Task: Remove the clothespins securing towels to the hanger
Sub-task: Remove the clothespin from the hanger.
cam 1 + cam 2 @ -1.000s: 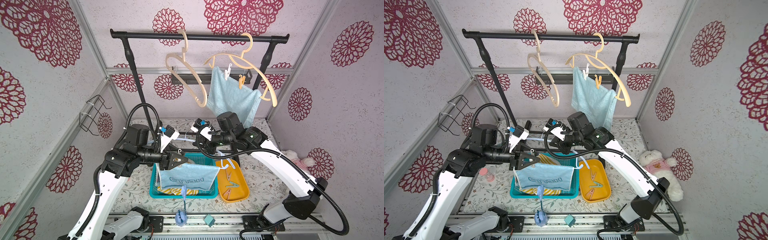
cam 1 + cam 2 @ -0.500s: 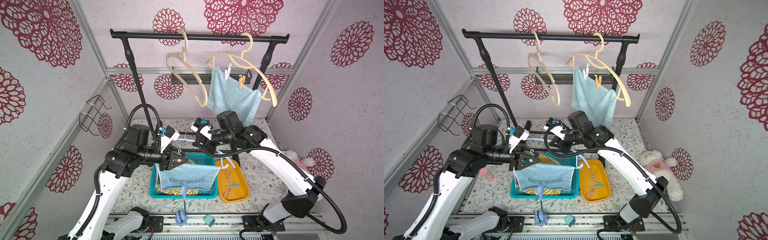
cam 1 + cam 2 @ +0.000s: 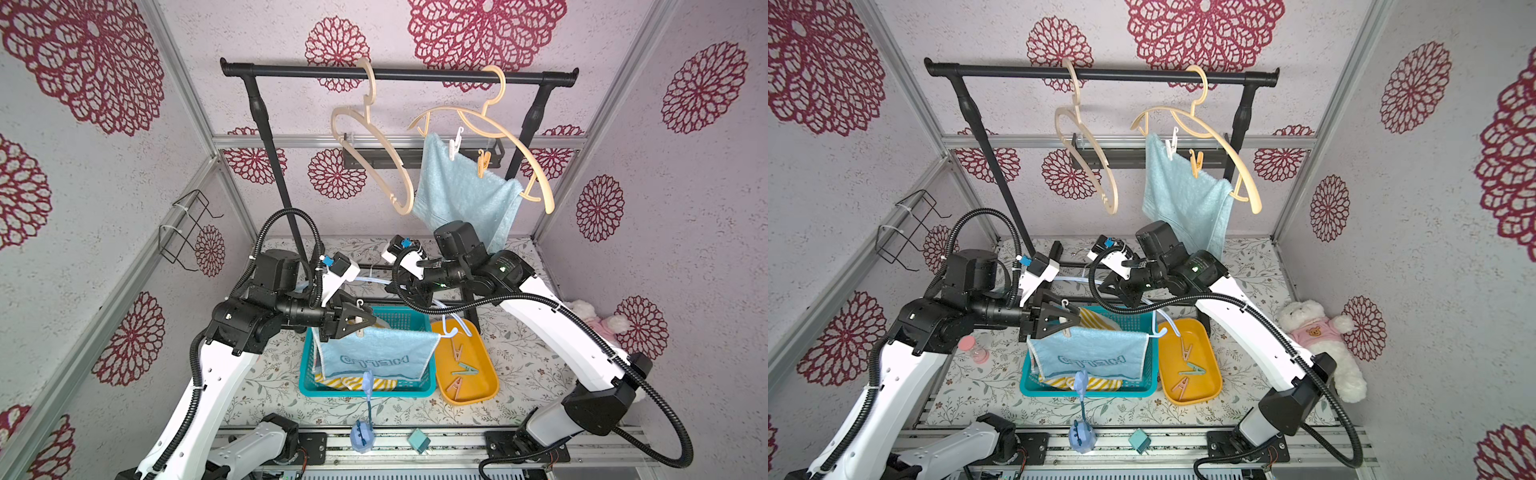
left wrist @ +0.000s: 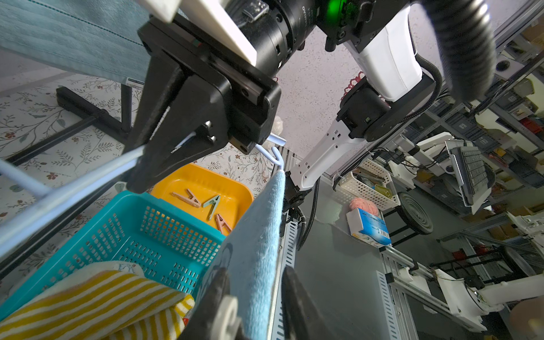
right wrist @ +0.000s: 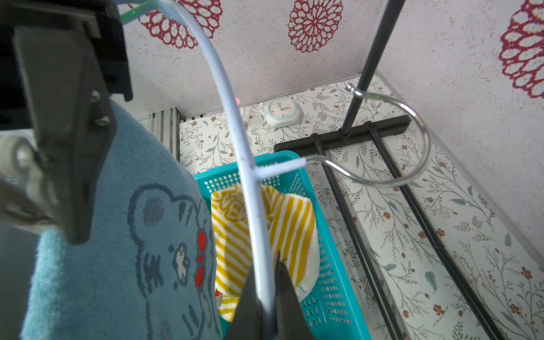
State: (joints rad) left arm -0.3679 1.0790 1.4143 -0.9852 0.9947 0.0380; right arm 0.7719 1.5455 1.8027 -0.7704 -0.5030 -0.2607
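Black metal clothes rack (image 3: pixel 399 75) spanning the rear of the cell, with two hangers hooked on its top bar: a bare beige hanger (image 3: pixel 374 162) and a loaded beige hanger (image 3: pixel 515 143) carrying the plain blue towel (image 3: pixel 461 195). Left arm (image 3: pixel 216 374) and right arm (image 3: pixel 552 332) reach inward above a teal basket (image 3: pixel 415 322), which holds the striped towel (image 5: pixel 282 223); an orange tray (image 3: pixel 484 382) stands just beside the basket. The lettered towel (image 3: pixel 374 357), marked HELLO, is draped over a bar of the pale blue hanger (image 5: pixel 235 123), which is held over the basket. Right gripper (image 5: pixel 265 290) is clamped on that hanger's shoulder rod, as both wrist views show. Left gripper (image 4: pixel 254 282) straddles the lettered towel's top fold at the end away from the tray, one finger (image 4: pixel 217 294) against a white clothespin (image 4: pixel 229 312) seated on that fold; whether the jaws press the pin or merely flank it cannot be told. Two pins fasten the plain blue towel to its hanger: a second white clothespin (image 3: pixel 455 143) and an orange clothespin (image 3: pixel 483 162). Three lie loose in the tray: a pink clothespin (image 4: pixel 187 197), a green clothespin (image 4: pixel 212 203) and a second pink clothespin (image 4: pixel 222 223)
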